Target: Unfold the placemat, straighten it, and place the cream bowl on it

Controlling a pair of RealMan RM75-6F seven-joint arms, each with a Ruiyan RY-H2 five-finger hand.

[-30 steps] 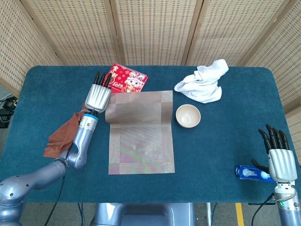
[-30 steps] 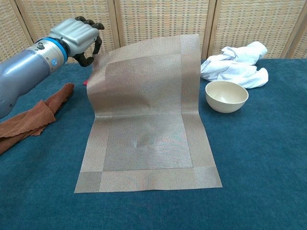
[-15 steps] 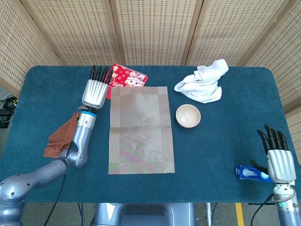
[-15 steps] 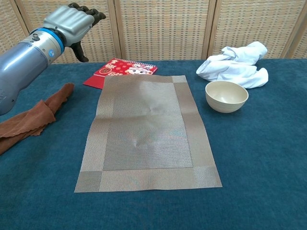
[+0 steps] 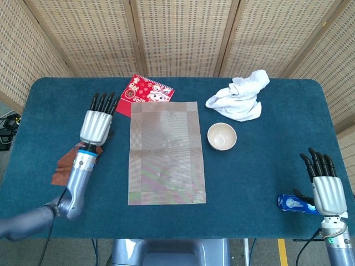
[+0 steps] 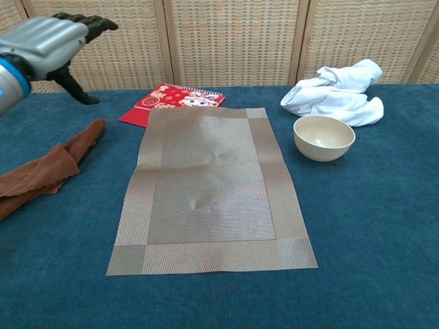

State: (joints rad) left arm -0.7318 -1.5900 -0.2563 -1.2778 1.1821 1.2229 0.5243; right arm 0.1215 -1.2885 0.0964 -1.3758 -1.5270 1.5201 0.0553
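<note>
Head view: woven tan rectangular placemat (image 5: 166, 153) lies flat and opened out on the blue table (image 5: 260, 177), long side running away from me.
Progress: unfolding looks done to me; edges sit a touch skewed, so maybe a small straighten, then the bowl step, which isn't started.
Bowl: small round cream bowl (image 5: 222, 136) stands upright on the table just beside the mat's right edge, not on it.
What's in it: nothing, as far as I can see.
Left hand (image 5: 96, 120): fingers stretched out and apart, holding nothing, hovering left of the mat over the rust-brown cloth (image 6: 41, 171).
Right hand (image 5: 324, 185): fingers spread too, nothing in it, near the front right corner, well apart from the bowl.
</note>
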